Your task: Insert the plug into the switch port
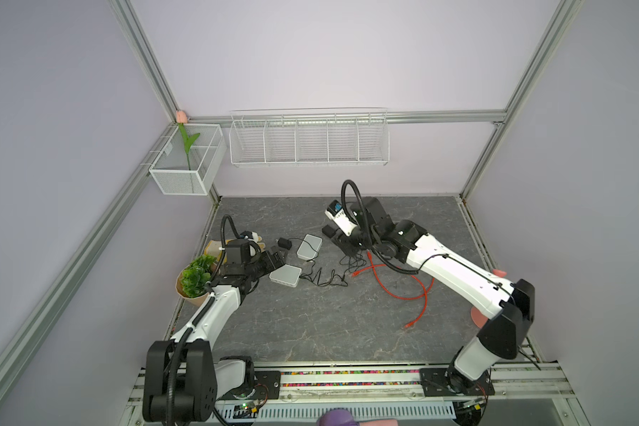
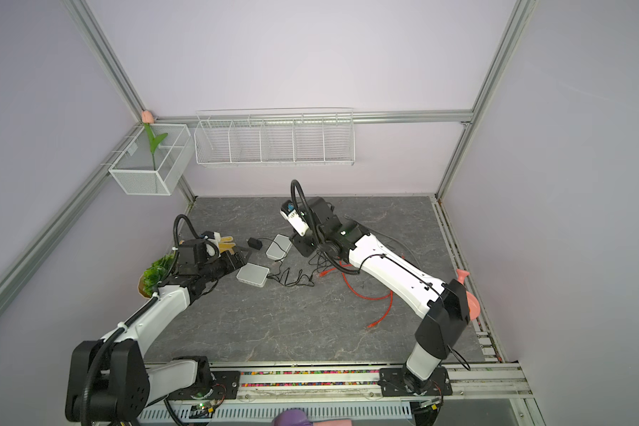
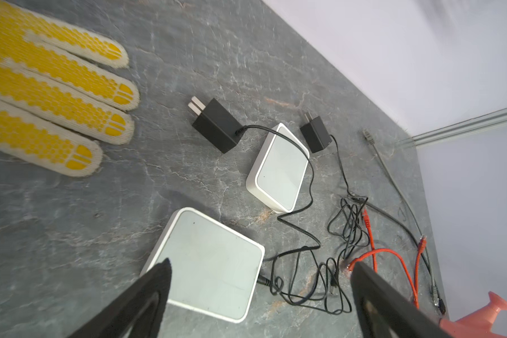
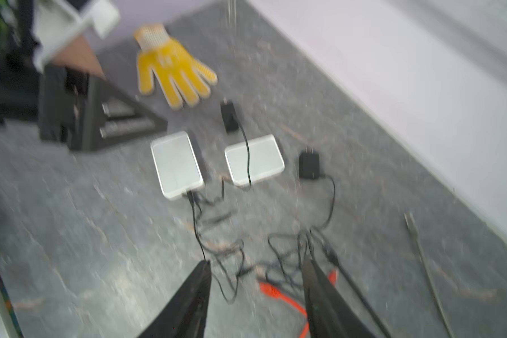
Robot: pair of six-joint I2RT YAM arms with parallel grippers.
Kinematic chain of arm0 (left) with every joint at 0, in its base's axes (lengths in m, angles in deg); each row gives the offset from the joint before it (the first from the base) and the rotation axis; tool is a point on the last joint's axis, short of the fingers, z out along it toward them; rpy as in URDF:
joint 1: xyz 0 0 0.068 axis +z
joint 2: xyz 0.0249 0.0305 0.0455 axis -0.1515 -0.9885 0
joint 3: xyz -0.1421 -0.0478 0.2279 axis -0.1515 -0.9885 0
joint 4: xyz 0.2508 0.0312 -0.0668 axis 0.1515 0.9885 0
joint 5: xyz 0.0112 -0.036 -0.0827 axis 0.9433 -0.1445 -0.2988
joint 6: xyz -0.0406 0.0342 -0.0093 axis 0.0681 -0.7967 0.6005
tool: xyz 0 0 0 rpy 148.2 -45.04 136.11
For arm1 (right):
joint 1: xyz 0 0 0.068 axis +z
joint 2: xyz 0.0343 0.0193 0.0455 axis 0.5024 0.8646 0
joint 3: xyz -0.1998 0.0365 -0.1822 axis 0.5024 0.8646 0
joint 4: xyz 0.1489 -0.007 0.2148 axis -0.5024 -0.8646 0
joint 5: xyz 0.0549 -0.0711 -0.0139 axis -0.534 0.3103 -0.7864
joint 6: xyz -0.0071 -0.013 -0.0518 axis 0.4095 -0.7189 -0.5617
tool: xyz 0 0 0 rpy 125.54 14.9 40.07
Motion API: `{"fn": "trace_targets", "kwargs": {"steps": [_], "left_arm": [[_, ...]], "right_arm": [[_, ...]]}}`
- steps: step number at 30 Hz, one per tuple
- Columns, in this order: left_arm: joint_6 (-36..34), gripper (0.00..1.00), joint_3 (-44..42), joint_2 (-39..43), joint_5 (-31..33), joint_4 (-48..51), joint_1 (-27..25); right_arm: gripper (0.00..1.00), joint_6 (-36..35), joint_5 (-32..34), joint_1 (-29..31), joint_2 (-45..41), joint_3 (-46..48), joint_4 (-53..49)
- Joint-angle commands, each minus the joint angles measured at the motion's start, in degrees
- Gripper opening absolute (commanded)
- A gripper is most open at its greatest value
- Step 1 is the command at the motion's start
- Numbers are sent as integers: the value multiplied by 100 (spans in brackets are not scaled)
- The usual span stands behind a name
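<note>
black cords [image 3: 319, 244] tangled beside switch [image 3: 211, 263] | glove [image 3: 56, 96] well apart

Soft, even overhead light; switch [image 3: 211, 263] cast faint shadow. Both top views sharp, frame posts [image 1: 144, 55] bowed by wide-angle distortion. Left wrist view crisp, glove [image 3: 41, 96] edge included. Right wrist view motion-blurred throughout.

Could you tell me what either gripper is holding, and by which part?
Left gripper: nothing, jaws open. Right gripper: nothing; half open, with cables below its tips.
</note>
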Motion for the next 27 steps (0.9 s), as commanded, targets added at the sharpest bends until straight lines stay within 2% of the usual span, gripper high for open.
{"fn": "trace_targets", "kwargs": {"steps": [1, 7, 13, 19, 27], "left_arm": [[-454, 93, 495, -550, -40, 32, -163], [-789, 84, 1316, -1805, -50, 368, -322], [-925, 78, 1808, -2549, -108, 726, -359], [-971, 70, 1583, -2488, 165, 903, -369], [-932, 62, 954, -2002, 321, 1040, -369]], "right_arm": [[50, -147, 405, -150, -315, 887, 22], [38, -20, 487, -277, -496, 1511, -9], [30, 30, 419, -352, -637, 1748, 144], [30, 47, 610, -504, -619, 1894, 159], [32, -277, 481, -643, 180, 1618, 71]]}}
